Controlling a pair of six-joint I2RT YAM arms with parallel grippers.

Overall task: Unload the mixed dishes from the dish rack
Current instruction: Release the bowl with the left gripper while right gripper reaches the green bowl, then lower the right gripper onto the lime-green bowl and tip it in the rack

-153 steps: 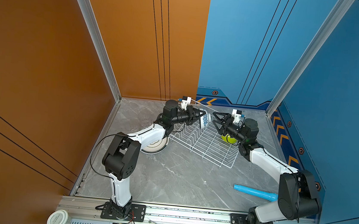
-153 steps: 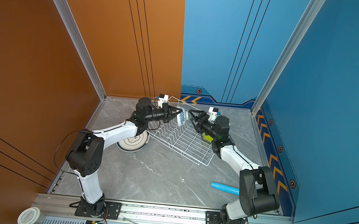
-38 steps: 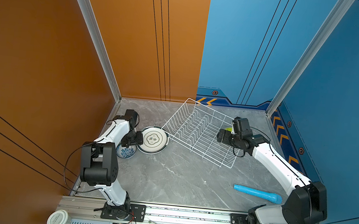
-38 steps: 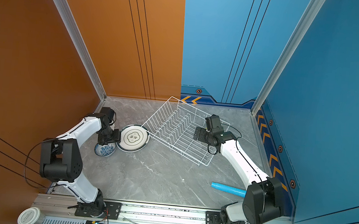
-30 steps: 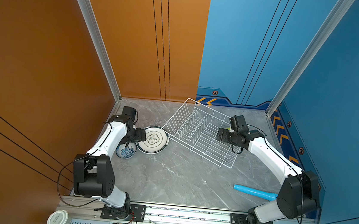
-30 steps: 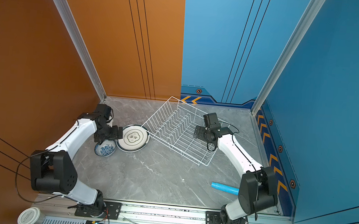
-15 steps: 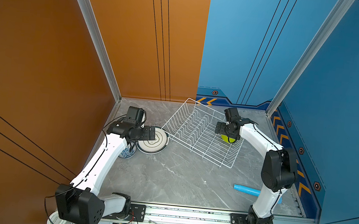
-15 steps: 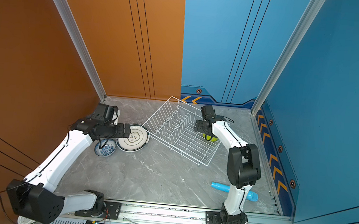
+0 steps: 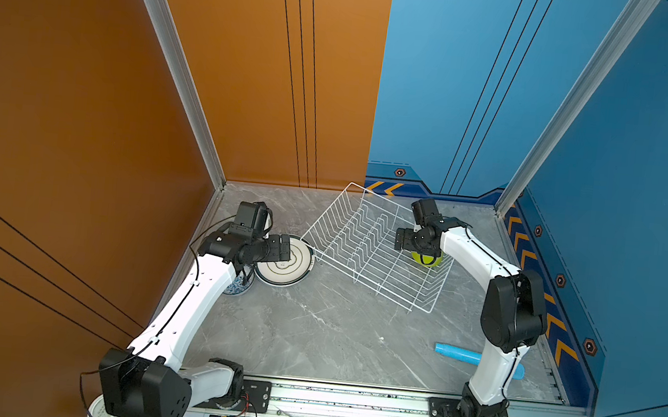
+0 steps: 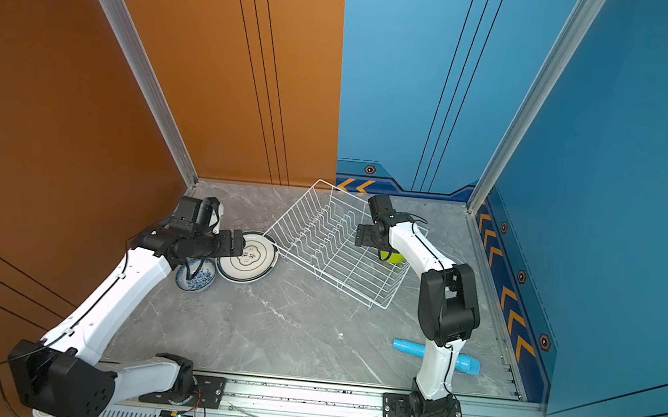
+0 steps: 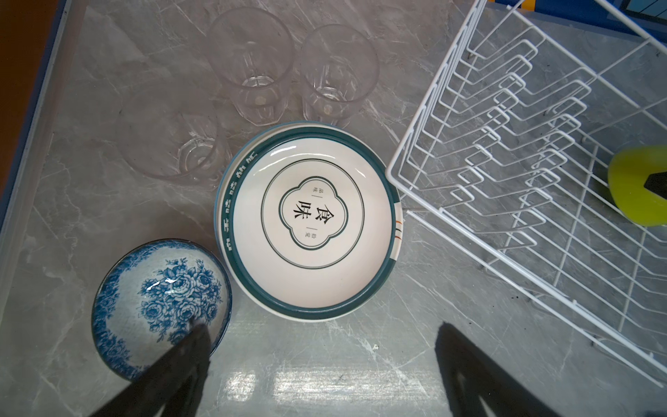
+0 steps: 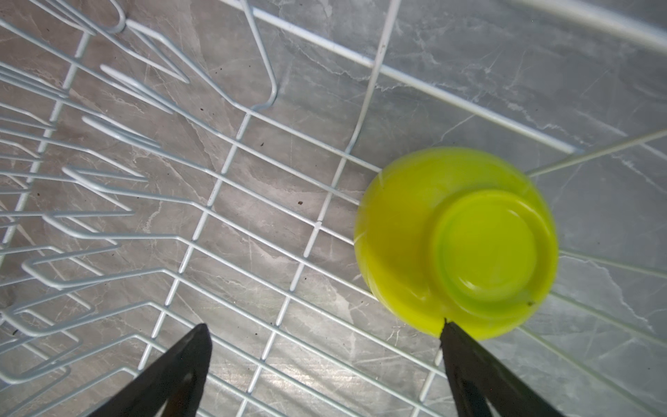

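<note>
I see 1 green bowl upside down at the right side of the rack, with my right gripper over it, jaws wide and empty. Left of the rack, stacked plates, a blue bowl and 3 glasses sit on the table under my left gripper, its jaws also wide and empty.

Table: rack, bowl, cups, tube, perhaps two plates.

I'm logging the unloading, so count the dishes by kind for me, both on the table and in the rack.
Clear glass cups: 3
Plates, stacked: 2
Bowls: 2, the blue-patterned one on the table, the lime-green one upside down in the dish rack
Total: 7
</note>
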